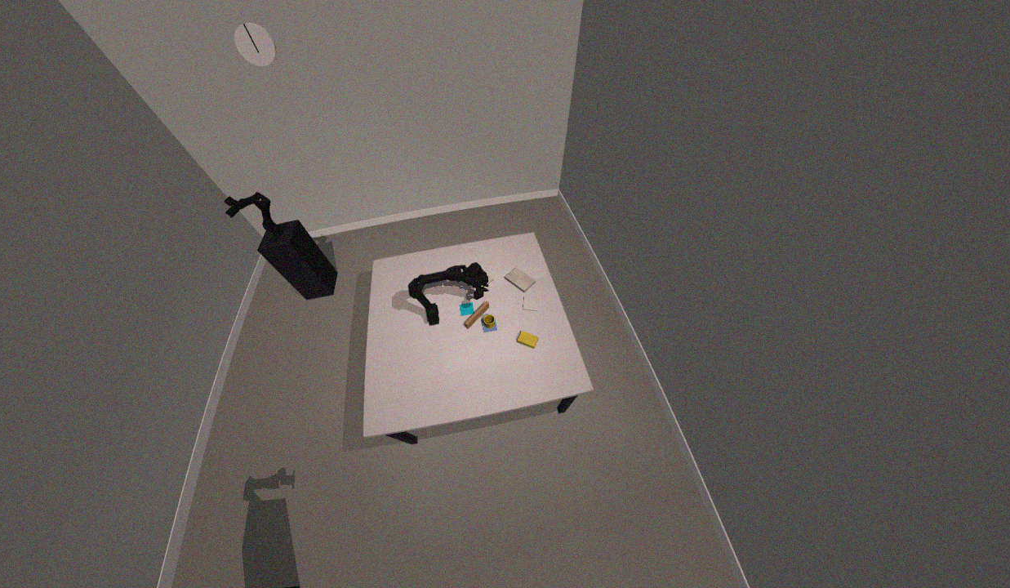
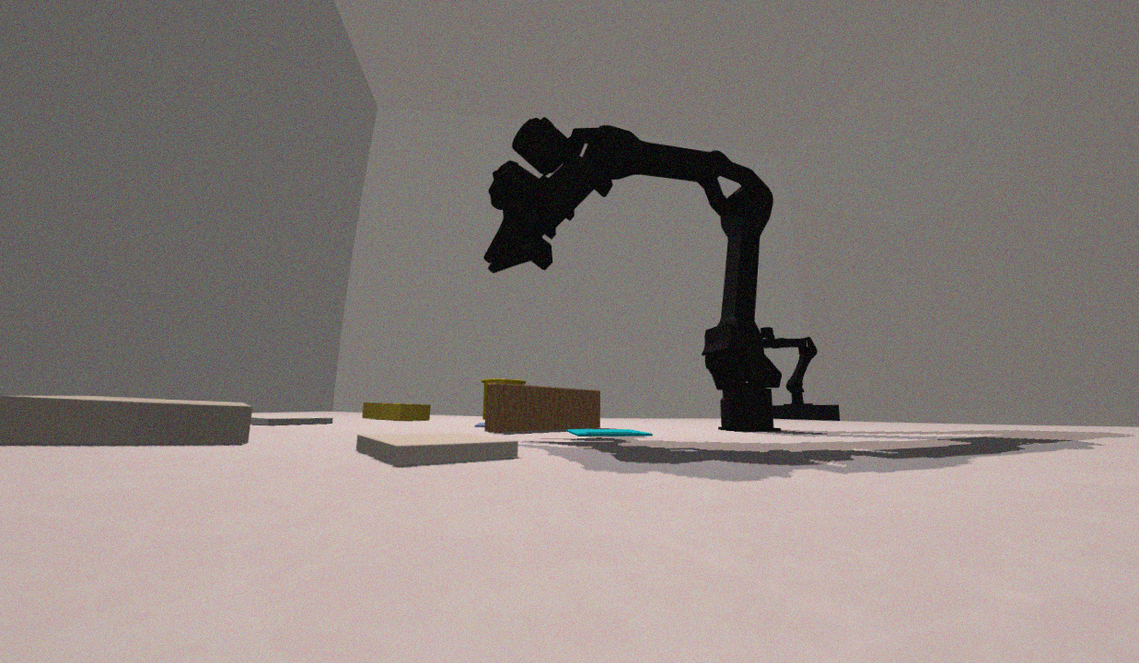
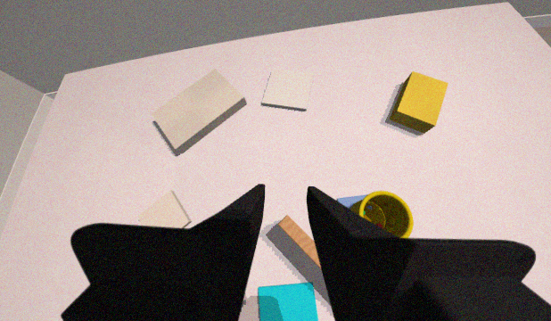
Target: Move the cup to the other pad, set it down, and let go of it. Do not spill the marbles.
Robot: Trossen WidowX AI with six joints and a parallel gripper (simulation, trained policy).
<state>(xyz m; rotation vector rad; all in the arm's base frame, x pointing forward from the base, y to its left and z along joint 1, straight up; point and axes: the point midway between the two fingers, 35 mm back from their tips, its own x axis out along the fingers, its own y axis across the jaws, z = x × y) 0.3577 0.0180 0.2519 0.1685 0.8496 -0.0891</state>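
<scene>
The yellow cup point(image 1: 489, 320) point(image 2: 503, 381) point(image 3: 399, 214) stands upright on the blue pad point(image 1: 490, 328) point(image 3: 348, 201). A few small coloured marbles show inside it in the wrist view; the right finger hides part of the cup. The cyan pad point(image 1: 466, 309) point(image 2: 610, 432) point(image 3: 298, 300) lies bare on the other side of the wooden block, with a shadow over one corner. My gripper point(image 2: 489, 265) point(image 3: 285, 192) is partly open and empty, high above the table. In the wrist view the cup is to the right of the fingertips.
The long wooden block point(image 1: 476, 314) point(image 2: 542, 409) point(image 3: 302, 237) stands between the pads. A yellow box point(image 1: 527, 339) point(image 2: 396, 412) point(image 3: 422, 98), a large beige block point(image 1: 519, 279) point(image 2: 120, 422) point(image 3: 200, 111) and two pale flat tiles point(image 3: 287, 89) point(image 3: 166, 211) lie farther out. A second arm stands on a black pedestal point(image 1: 300, 259).
</scene>
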